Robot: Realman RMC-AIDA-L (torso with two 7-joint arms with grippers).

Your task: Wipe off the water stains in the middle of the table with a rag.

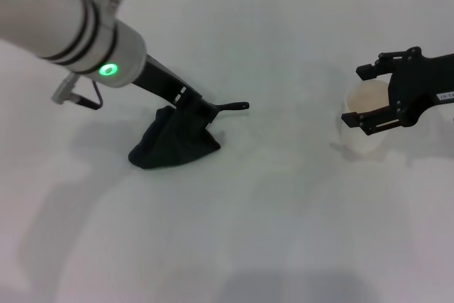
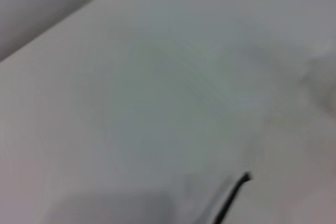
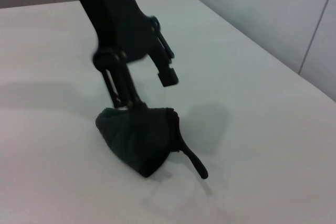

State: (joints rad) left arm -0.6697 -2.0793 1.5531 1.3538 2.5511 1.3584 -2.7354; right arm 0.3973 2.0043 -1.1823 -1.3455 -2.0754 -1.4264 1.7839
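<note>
A white table (image 1: pixel 284 232) fills the head view. The left gripper (image 1: pixel 190 108) reaches in from ten o'clock and is open at the top of a black rag (image 1: pixel 172 141), which sits bunched in a cone on the surface a little left of centre, with its thin tail (image 1: pixel 233 106) pointing toward three o'clock. In the right wrist view one finger (image 3: pixel 122 88) digs into the cloth (image 3: pixel 139 139) while the other (image 3: pixel 164 66) stands off to the side above it, so the rag is not gripped. The right gripper (image 1: pixel 369 97) hangs at three o'clock with its claw spread around a whitish cup (image 1: pixel 365 124), not squeezing it. No amber stain shows anywhere; it may lie under the rag, or it may already be gone, and which cannot be told. The risks, as a judgement: closing in a one-sided pinch could let the rag slip free in mid-stroke, a bunched cloth wipes only a narrow strip and could smear liquid, and a wide sweep toward three o'clock could knock the cup.
</note>
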